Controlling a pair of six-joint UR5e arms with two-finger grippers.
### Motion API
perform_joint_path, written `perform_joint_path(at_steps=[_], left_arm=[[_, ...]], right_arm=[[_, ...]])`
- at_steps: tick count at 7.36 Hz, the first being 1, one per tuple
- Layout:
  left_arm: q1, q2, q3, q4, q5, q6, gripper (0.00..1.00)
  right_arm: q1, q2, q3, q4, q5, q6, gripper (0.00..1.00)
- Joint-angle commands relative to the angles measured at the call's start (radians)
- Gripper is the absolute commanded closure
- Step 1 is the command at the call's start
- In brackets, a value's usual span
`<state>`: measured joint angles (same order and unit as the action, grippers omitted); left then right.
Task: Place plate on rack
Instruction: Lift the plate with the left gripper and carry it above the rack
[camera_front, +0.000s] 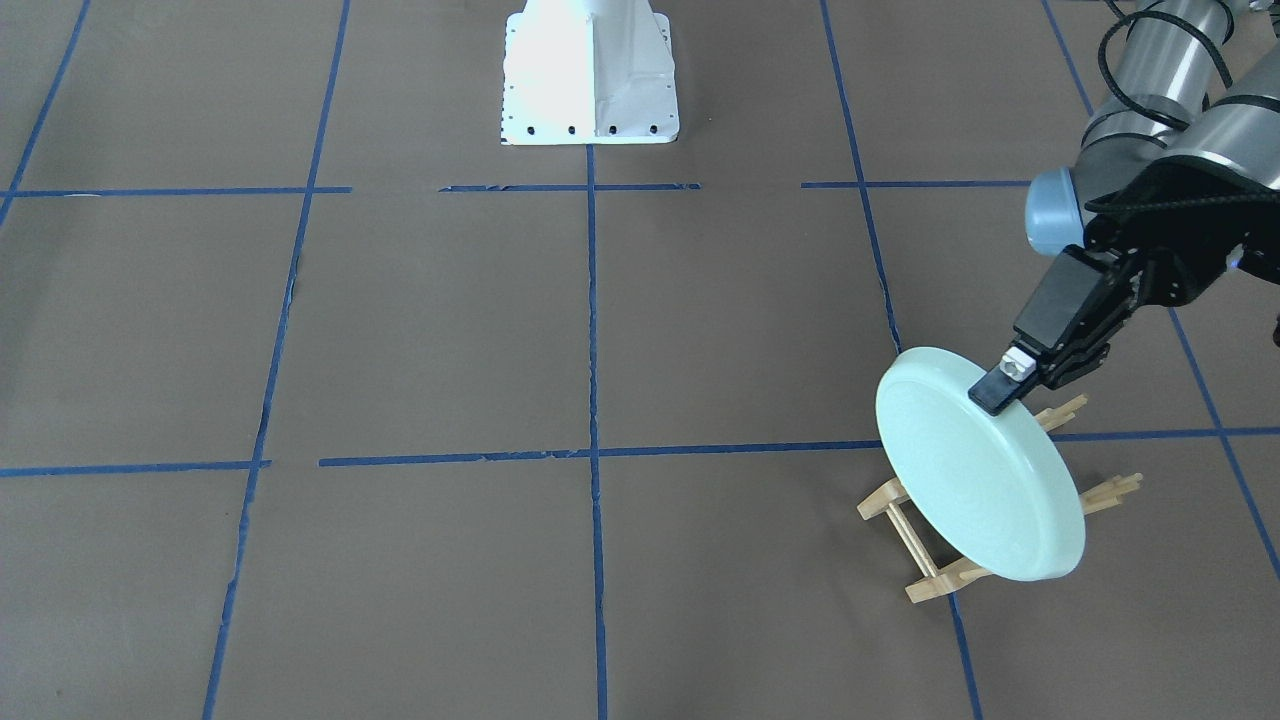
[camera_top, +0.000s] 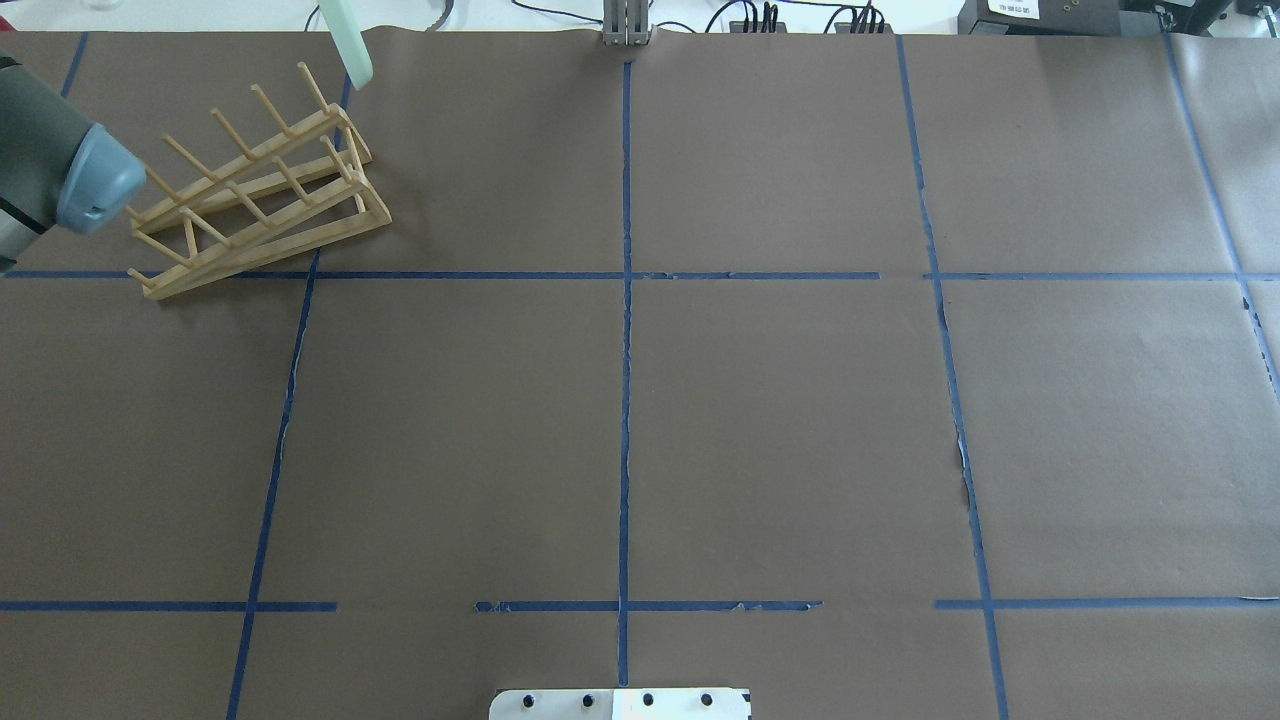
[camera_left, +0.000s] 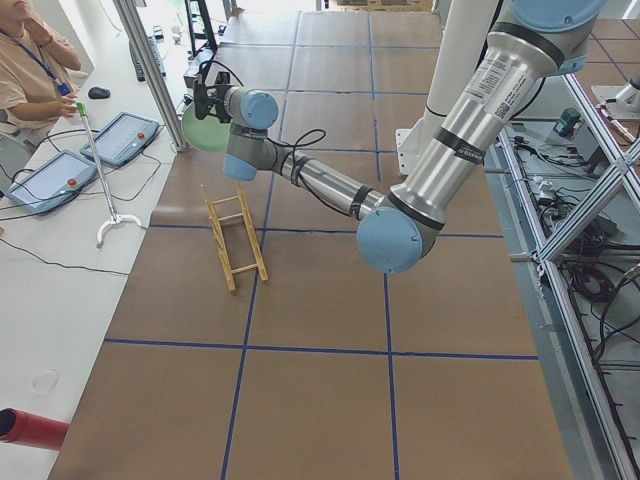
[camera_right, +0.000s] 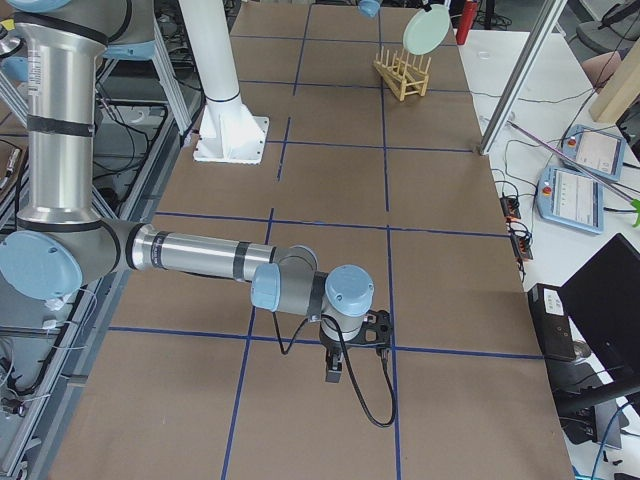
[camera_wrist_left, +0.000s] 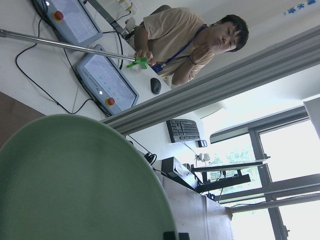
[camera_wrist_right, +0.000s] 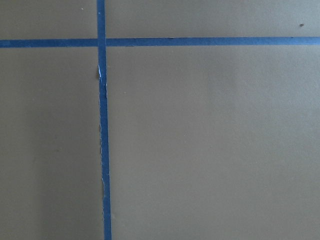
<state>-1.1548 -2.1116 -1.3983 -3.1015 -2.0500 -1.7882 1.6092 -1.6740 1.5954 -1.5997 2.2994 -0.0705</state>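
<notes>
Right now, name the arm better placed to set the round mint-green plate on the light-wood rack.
Left. The left gripper holds the plate near the rack; the right gripper hangs far off.

Your overhead view crops the plate (camera_top: 347, 40) at top; from the front it hides the rack's (camera_front: 940, 585) middle.
</notes>
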Motion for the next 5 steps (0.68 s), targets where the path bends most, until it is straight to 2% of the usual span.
perform_joint_path(at_steps=[1, 3, 5], left_arm=[[-0.041, 0.043, 0.044, -0.089, -0.042, -0.004, 1.00], [-0.075, 0.116, 0.047, -0.124, -0.110, 0.006, 1.00], [-0.068, 0.110, 0.074, -0.124, -0.110, 0.007, 1.00]], right_arm=[[0.000, 0.000, 0.000, 0.001, 0.000, 0.000, 0.00], [0.000, 0.000, 0.000, 0.000, 0.000, 0.000, 0.00], [0.000, 0.000, 0.000, 0.000, 0.000, 0.000, 0.00]])
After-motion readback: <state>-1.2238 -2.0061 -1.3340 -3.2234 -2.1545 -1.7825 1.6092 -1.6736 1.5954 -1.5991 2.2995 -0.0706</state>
